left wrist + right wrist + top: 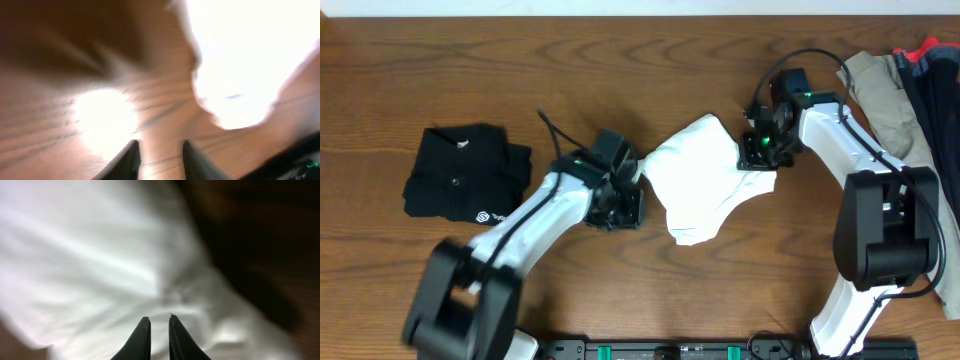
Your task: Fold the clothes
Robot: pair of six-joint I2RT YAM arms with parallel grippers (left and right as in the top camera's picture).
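T-shirt, the white one, sits crumpled mid-table, with a folded black garment at 9 o'clock and a heap of khaki, dark and red clothes at 3 o'clock. Left gripper is at the shirt's 9 o'clock edge, fingers apart over bare wood, gripping nothing. Right gripper is at its 2 o'clock edge, fingers almost together over white cloth, and I can't tell if it's pinching any.

Smeared by motion, left wrist view: table grain, white T-shirt blown out to glare. Cut off at the overhead's right edge: dark garment, itself covering part of khaki garment. Too small to read: white logo on folded black garment.
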